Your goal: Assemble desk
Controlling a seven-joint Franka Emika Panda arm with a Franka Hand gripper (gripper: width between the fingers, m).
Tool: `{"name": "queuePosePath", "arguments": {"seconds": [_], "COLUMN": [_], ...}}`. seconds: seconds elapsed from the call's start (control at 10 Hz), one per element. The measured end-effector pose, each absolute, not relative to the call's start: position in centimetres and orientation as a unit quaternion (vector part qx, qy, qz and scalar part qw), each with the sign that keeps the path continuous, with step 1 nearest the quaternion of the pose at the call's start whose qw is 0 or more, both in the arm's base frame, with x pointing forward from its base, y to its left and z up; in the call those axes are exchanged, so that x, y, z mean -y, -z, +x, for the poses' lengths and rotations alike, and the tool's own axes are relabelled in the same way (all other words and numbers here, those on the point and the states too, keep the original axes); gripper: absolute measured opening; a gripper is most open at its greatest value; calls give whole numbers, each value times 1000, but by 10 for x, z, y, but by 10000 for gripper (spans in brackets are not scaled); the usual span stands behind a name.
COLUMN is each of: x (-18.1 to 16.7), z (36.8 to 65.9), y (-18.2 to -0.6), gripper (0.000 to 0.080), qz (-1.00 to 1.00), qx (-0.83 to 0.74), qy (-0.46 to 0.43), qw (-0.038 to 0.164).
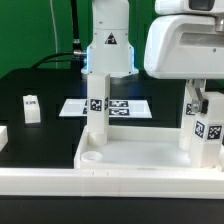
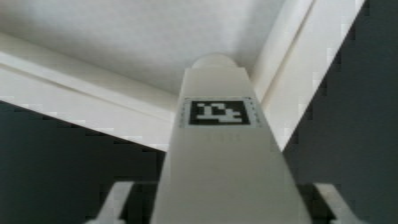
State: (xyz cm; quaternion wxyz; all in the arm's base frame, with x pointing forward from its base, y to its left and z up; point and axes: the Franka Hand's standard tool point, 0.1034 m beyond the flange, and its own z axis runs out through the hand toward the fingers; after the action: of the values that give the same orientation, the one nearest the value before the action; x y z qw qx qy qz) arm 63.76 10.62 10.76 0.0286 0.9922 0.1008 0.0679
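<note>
Wrist view: my pincer (image 2: 222, 204) straddles an upright tagged leg (image 2: 222, 125), presumably to seat it at a corner of the tabletop (image 1: 140, 152). The fingers (image 2: 121, 203) clamp it. Tabletop lies along the front edge of the counter (image 1: 40, 85).

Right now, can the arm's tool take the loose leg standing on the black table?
Probably not yet: the tool grips another leg and must release it first. Nothing crowds the loose leg.
</note>
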Motion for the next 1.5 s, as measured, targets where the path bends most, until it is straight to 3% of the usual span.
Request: {"name": "queuePosePath", "arguments": {"seconds": [0.3,0.5,1.2,1.5], "x": [-105,-103,-99,-100], "z": [638,637,637,636], "y": [-108,-107,-106,-106], "gripper": [294,294,294,294], "qz": [997,989,897,845], "qx": [28,132,436,531], "qy": [-71,-71,-61,-51], "qw": [19,-1,-36,-42]}}
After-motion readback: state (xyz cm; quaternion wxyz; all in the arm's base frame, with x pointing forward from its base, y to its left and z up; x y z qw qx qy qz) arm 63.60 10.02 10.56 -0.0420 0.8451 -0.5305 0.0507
